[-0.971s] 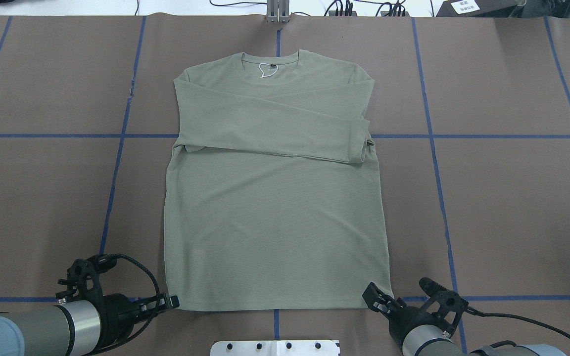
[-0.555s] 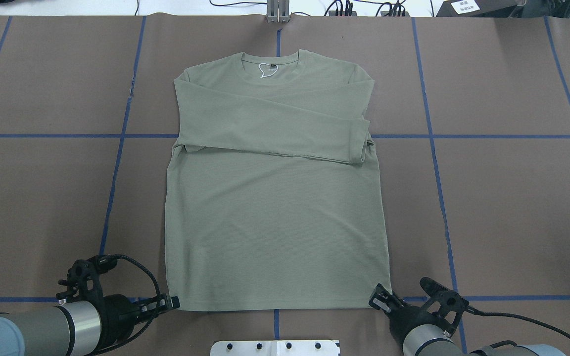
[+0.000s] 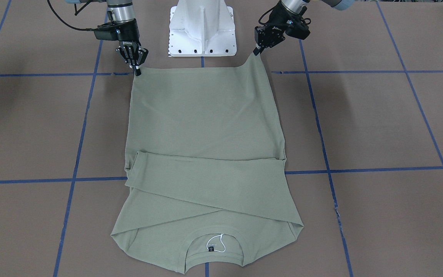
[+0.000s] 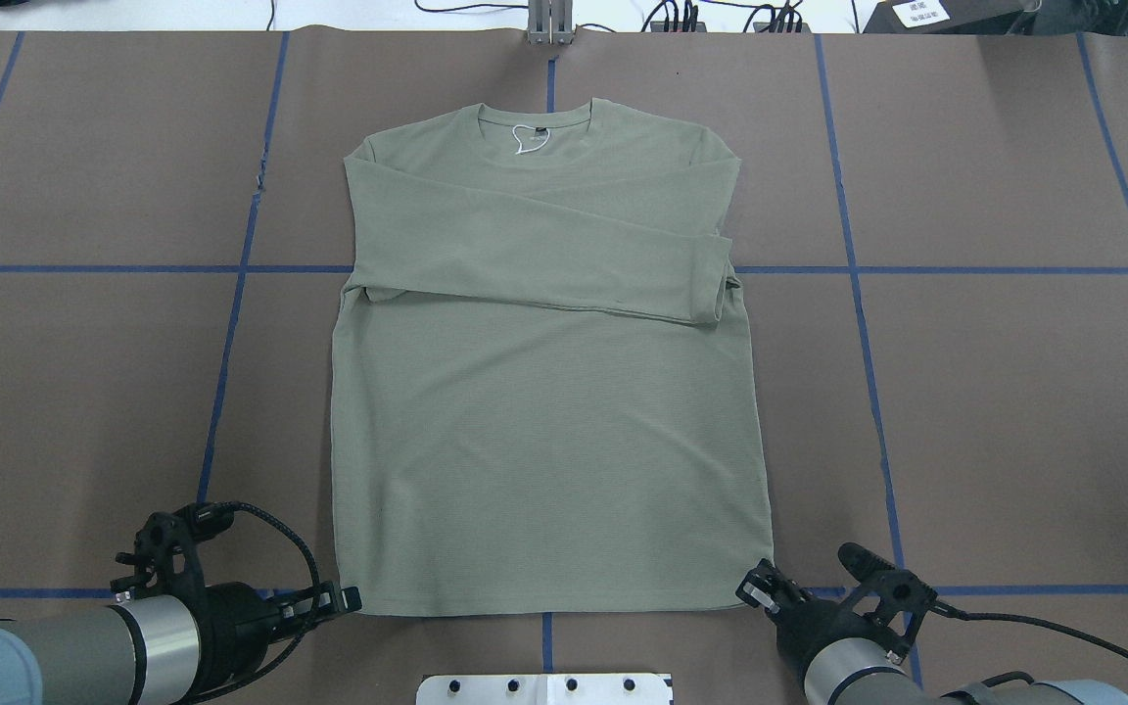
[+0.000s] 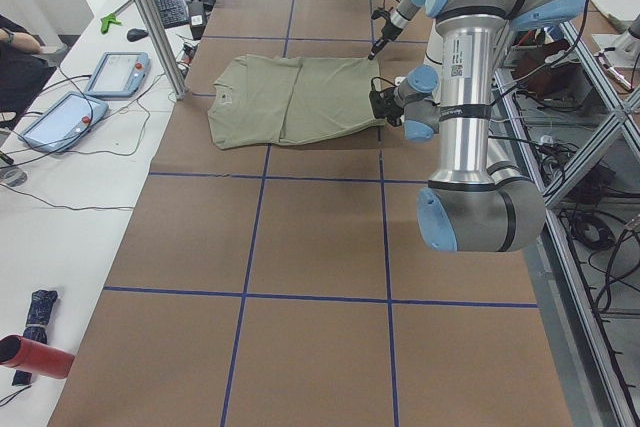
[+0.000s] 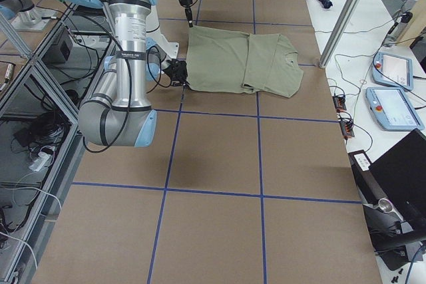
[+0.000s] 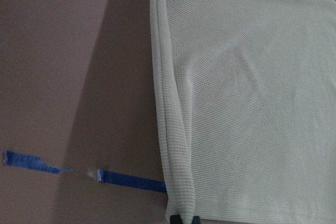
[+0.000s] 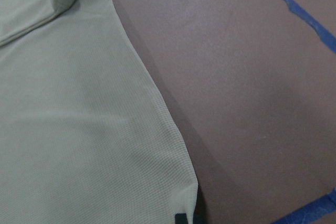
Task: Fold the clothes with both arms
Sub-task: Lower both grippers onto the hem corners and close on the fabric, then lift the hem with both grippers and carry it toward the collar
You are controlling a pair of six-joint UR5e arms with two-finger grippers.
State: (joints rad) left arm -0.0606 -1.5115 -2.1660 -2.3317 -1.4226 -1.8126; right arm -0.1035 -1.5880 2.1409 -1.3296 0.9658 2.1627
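Note:
The pale sage-green shirt (image 4: pixel 544 441) lies flat on the brown table, neck at the far side, with both sleeves folded across the chest (image 3: pixel 206 181). My left gripper (image 4: pixel 353 597) is shut on the near left hem corner, which is drawn up to a small peak (image 3: pixel 253 59). In the left wrist view the hem edge (image 7: pixel 176 171) runs down into the fingertips. My right gripper (image 4: pixel 748 590) is shut on the near right hem corner (image 8: pixel 178 192), low at the table in the front-facing view (image 3: pixel 137 72).
The white pedestal (image 3: pixel 201 27) stands between the two arms at the near edge. Blue tape lines (image 4: pixel 231 323) grid the brown table cover. Cables (image 4: pixel 721 15) lie past the far edge. A bench with tablets (image 5: pixel 100 77) and a metal post (image 5: pixel 150 17) flanks the far side.
My right gripper has moved in onto the right hem corner and gone from open to shut. The left gripper has stayed at its corner, nudging the hem slightly.

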